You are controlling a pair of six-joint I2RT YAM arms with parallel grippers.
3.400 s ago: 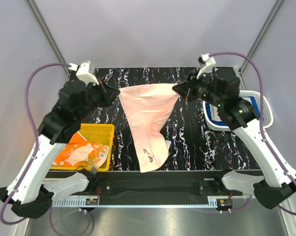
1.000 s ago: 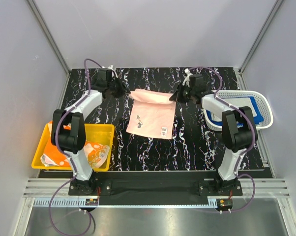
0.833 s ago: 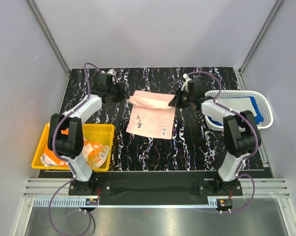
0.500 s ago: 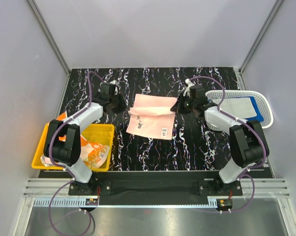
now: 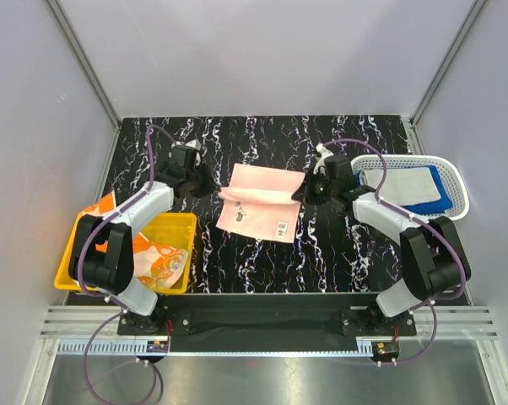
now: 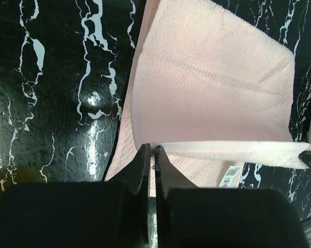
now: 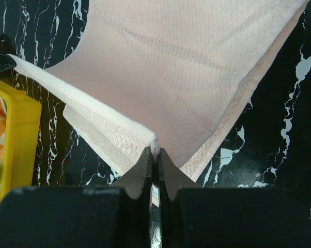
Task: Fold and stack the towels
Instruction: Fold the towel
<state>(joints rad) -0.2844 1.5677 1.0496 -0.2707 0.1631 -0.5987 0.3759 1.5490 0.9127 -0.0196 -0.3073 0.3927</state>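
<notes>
Clearly the pink towel (image 5: 256,211) is a light, soft thing with no stiffness of its own. It lies in the middle of the worktop (image 5: 338,245), between the two arms, with its far part lifted and carried over the part that rests flat. The left gripper (image 6: 150,155) is closed tight on one corner of the raised edge, and the right gripper (image 7: 154,151) is pinched on the opposite corner, so the hem runs between them as an almost straight band. I judge that the cloth would sag or wrinkle if this edge goes slack. The hemmed corners look like the best places to hold, because the cloth is thicker there, and the woven texture should not slip easily.

To the left, the yellow bin (image 5: 165,218) holds an orange-and-white towel (image 5: 144,257), crumpled and not folded. To the right, the white basket (image 5: 456,207) holds a blue towel (image 5: 440,198) with an off-white towel (image 5: 410,181) lying flat on top of it.
</notes>
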